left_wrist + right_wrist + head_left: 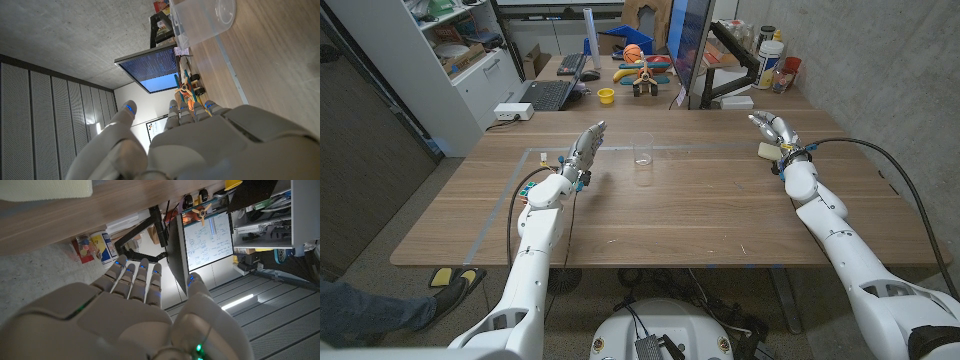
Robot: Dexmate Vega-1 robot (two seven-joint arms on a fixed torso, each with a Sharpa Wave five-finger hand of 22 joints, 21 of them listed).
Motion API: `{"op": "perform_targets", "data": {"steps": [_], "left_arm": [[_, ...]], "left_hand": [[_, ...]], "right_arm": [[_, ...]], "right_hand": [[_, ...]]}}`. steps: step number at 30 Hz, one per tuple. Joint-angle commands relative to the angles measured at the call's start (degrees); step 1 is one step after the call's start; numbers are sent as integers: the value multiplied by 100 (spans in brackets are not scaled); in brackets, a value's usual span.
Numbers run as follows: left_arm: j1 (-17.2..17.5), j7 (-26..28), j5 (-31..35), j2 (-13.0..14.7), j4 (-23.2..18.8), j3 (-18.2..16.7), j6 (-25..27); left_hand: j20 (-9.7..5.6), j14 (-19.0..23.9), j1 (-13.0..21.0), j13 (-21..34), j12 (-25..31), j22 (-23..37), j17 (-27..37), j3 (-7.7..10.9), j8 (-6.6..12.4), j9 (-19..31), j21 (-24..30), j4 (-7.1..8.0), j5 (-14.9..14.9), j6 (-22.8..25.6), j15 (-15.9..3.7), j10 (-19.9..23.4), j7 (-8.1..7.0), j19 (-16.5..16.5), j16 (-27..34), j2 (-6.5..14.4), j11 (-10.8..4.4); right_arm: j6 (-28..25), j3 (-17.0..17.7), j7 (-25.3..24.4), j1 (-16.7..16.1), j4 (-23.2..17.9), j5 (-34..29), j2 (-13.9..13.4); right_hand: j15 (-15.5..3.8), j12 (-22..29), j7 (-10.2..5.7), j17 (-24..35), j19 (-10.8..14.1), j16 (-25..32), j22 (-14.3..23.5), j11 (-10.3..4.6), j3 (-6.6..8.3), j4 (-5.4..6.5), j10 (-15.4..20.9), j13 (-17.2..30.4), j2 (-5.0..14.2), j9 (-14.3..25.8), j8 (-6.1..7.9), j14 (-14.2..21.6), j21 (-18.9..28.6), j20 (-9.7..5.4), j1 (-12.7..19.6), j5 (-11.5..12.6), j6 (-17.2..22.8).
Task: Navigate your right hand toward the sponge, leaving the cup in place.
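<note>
Sponge (767, 151), right hand (772, 127) above, fingers (134, 277) extended

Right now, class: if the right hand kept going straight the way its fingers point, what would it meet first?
Probably nothing on the table: the right hand points over the far edge, the sponge lying beside and under it. Beyond stand bottles, though depth is unclear.

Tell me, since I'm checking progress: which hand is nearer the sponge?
Right. The right hand hovers right beside the sponge, while the left hand stands far across the table, beyond the cup.
</note>
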Motion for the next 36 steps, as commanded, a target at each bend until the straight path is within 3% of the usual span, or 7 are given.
{"op": "perform_targets", "data": {"steps": [1, 9, 36], "left_arm": [[-47, -30, 6, 22, 28, 5, 13], [-56, -23, 20, 27, 31, 5, 31], [-112, -13, 83, 44, 56, 34, 87]], "left_hand": [[-22, -26, 57, 18, 38, 24, 10, -33, 26, 27, -16, -5, -24, 50, -10, 32, 9, -193, 28, 26, -7], [-89, -35, 60, 18, 36, 24, 9, -41, 23, 27, -20, -7, -24, 57, -15, 32, 15, -179, 25, 32, -13], [-45, -45, 64, 18, 33, 25, 9, -62, 16, 28, -47, -10, -24, 70, -17, 32, 10, -190, 22, 45, -12]], "right_arm": [[-216, -132, -52, 18, -69, -185, -78], [-339, -196, -67, 53, -55, -259, -99], [-764, -377, -161, 117, -30, -549, -227]], "right_hand": [[-134, -12, -25, 16, -36, 5, 29, -25, 36, 0, -15, 25, -25, 22, -28, -40, -51, -226, 20, 33, -6], [-135, -12, -38, 16, -71, 7, 30, -24, 36, 4, -18, 24, -23, 22, -29, -66, -93, -216, 13, 36, -9], [-79, -51, -102, 15, -136, 18, 36, -72, 39, 17, -141, 25, -22, 23, -38, -130, -214, -175, -7, 45, -43]]}}
